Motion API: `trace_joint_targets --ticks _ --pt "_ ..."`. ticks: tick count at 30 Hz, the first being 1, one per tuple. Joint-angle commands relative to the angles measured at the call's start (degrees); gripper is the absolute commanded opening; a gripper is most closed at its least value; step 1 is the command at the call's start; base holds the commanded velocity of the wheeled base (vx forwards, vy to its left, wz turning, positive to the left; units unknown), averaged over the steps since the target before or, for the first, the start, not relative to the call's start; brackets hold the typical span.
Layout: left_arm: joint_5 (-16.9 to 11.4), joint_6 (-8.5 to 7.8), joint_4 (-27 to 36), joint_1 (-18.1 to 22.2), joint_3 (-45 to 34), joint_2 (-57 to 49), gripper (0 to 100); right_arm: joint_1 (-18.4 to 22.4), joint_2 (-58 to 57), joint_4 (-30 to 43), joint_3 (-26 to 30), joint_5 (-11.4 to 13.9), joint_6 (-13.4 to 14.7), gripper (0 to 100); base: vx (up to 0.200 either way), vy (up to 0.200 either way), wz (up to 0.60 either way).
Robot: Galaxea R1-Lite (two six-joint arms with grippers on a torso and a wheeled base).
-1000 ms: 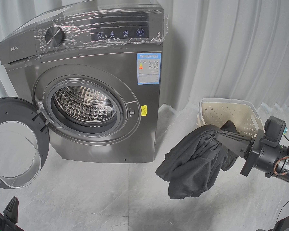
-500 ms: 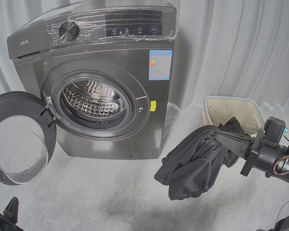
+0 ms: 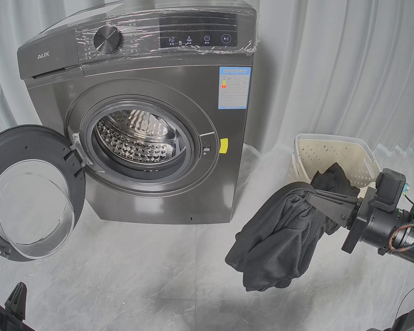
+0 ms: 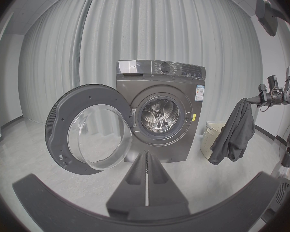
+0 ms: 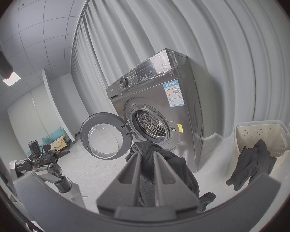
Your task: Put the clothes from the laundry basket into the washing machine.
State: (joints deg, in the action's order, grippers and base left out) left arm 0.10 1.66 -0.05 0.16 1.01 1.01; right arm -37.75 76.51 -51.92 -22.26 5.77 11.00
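**Inspector:** State of the right claw (image 3: 313,194)?

**Recorder:** Clenched on a dark garment (image 3: 276,240). The cloth is pinched between the fingers at its upper edge. It hangs in a bunched mass directly below the claw, clear of the floor (image 3: 147,272).

**Inspector:** The laundry basket (image 3: 336,144)?

**Recorder:** On the floor just beyond that claw. A second dark piece (image 3: 334,180) lies draped over its near rim (in the head view the claw hides part of it).

**Inspector:** The washing machine (image 3: 170,111)?

**Recorder:** Well apart from the right claw, off to its left. Its door (image 3: 30,189) is swung wide open on the side away from the claw. The perforated metal drum (image 3: 138,136) shows through the opening.

**Inspector:** Left claw (image 4: 146,160)?

**Recorder:** Held low, facing the open drum, well apart from both machine and garment. Its fingers are pressed together with nothing between them.
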Motion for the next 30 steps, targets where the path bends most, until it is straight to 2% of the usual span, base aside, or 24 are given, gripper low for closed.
trace_joint_targets --ticks 1,17,30 --pt "0.0 0.01 0.0 0.0 -0.9 -1.0 0 0.0 0.6 0.0 0.0 0.0 0.0 0 0.0 0.2 0.0" --pt "0.1 0.1 0.0 0.0 -0.9 -1.0 0 0.0 0.6 0.0 0.0 0.0 0.0 0 0.0 0.2 0.0" --pt "0.1 0.01 0.0 0.0 -0.9 -1.0 0 -0.1 1.1 0.0 0.2 0.0 0.0 0 0.0 0.0 0.0"
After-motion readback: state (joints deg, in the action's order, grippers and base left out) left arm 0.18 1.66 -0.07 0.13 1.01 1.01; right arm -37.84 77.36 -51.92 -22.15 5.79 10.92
